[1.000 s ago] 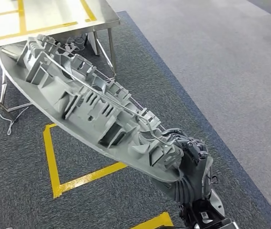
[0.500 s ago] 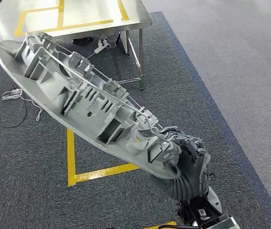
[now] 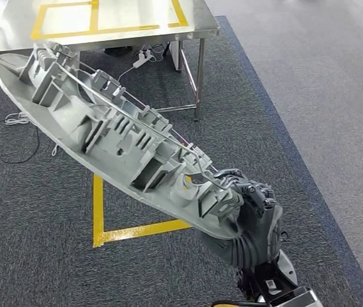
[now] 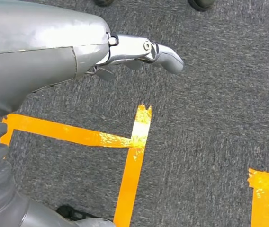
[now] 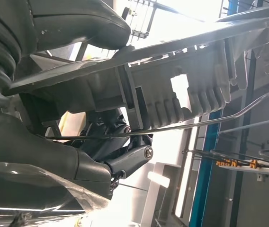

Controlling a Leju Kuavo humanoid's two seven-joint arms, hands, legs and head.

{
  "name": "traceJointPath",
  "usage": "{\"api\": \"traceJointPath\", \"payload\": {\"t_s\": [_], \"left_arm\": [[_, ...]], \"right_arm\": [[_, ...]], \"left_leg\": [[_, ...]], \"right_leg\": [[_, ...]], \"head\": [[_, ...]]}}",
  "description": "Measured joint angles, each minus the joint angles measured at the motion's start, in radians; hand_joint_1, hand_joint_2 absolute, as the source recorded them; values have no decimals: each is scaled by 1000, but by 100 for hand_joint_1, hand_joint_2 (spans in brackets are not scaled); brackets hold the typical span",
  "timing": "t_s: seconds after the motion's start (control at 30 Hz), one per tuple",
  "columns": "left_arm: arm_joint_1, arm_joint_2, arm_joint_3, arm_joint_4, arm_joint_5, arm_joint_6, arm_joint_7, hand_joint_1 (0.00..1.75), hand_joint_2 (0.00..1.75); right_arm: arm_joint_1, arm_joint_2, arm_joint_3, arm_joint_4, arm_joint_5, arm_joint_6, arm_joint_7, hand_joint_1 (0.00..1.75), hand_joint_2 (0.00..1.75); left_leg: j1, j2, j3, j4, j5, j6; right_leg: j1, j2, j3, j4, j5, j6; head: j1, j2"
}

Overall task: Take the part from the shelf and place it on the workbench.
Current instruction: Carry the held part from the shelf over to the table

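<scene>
The part (image 3: pixel 107 137) is a long grey ribbed moulding with thin metal rods along its top. My right hand (image 3: pixel 252 214) grips its near end, at the lower right of the head view. The part reaches up and left from there, and its far tip lies in front of the steel workbench (image 3: pixel 204 25) edge. In the right wrist view the part (image 5: pixel 168 90) runs across the picture with my right hand (image 5: pixel 90 123) closed around it. My left hand (image 4: pixel 140 49) hangs over the carpet, fingers straight, holding nothing.
Yellow tape lines (image 3: pixel 100 217) mark the dark carpet under the part. The workbench stands on metal legs (image 3: pixel 199 77), with cables and a power strip (image 3: pixel 143 61) beneath it. Lighter grey carpet (image 3: pixel 324 96) spreads to the right. Orange tape (image 4: pixel 131 156) crosses the floor below my left hand.
The whole scene has shifted right as the camera turned left, so more of the workbench shows. My right hand keeps the same grip on the part.
</scene>
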Motion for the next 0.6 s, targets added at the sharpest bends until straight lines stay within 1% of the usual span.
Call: {"api": "traceJointPath", "payload": {"t_s": [0.07,0.1,0.17,0.2,0.23,0.27,0.3,0.33,0.37,0.4,0.43,0.47,0.5,0.57,0.6], "left_arm": [[0,-1,3,0,1,0,2,0,175],[0,-1,4,0,1,0,3,0,175],[0,-1,5,-1,1,0,3,0,175],[-1,-2,6,-2,1,0,3,0,175],[-1,-3,8,-3,1,0,3,0,175],[-1,-4,10,-3,0,0,3,0,175],[-1,-5,11,-4,-1,0,3,0,175],[-1,-6,12,-5,-2,0,3,0,175],[-1,-7,13,-5,-3,0,3,0,175],[-1,-7,14,-5,-5,-1,3,0,175],[0,-8,15,-5,-7,-1,3,0,175],[1,-9,17,-6,-9,-2,3,0,175],[2,-10,18,-6,-10,-2,3,0,175],[3,-11,21,-6,-11,-3,3,0,175],[2,-9,22,-8,-11,-3,3,0,175]], "right_arm": [[0,0,0,0,1,0,1,175,175],[0,0,0,0,1,0,2,175,175],[1,1,0,0,3,0,4,175,175],[1,1,-1,0,4,-1,7,175,175],[1,1,-1,0,5,-1,10,175,175],[1,1,-2,1,6,-2,13,175,175],[1,2,-2,1,6,-2,14,175,175],[2,2,-3,1,6,-2,15,175,175],[3,2,-3,1,6,-2,14,175,175],[5,2,-3,1,5,-1,14,175,175],[8,2,-3,2,4,-1,15,175,175],[11,2,-4,2,3,-1,15,175,175],[13,2,-5,3,2,-1,16,175,175],[16,2,-5,4,2,-1,15,175,175],[16,2,-5,5,2,0,15,175,175]], "left_leg": [[-1,0,0,1,-1,1],[-2,0,0,3,-3,4],[-6,0,0,-4,-9,20],[-6,-2,5,-13,-16,30],[-4,-6,16,-29,-19,40],[-2,-9,31,-42,-22,47],[1,-13,45,-52,-24,53],[3,-15,56,-57,-24,56],[3,-17,63,-57,-27,56],[4,-19,68,-57,-31,54],[6,-22,75,-56,-37,50],[9,-25,84,-55,-44,44],[15,-28,96,-54,-52,36],[25,-33,121,-45,-75,14],[28,-34,130,-40,-87,2]], "right_leg": [[-1,0,0,-1,0,5],[-3,0,1,-5,1,9],[-7,-1,7,-10,10,24],[-9,-2,13,-9,18,34],[-10,1,14,0,20,41],[-11,11,4,20,13,44],[-12,25,-17,54,-4,44],[-12,40,-53,106,-30,44],[-13,51,-98,174,-58,44],[-14,56,-144,238,-76,46],[-16,58,-181,282,-81,48],[-18,58,-200,291,-67,48],[-21,57,-197,258,-36,50],[-31,56,-157,131,44,60],[-33,56,-140,82,61,58]], "head": [[0,0],[0,0],[-1,0],[-1,0],[0,0],[1,0],[3,0],[7,0],[10,0],[14,0],[16,0],[17,0],[18,0],[21,0],[24,0]]}}
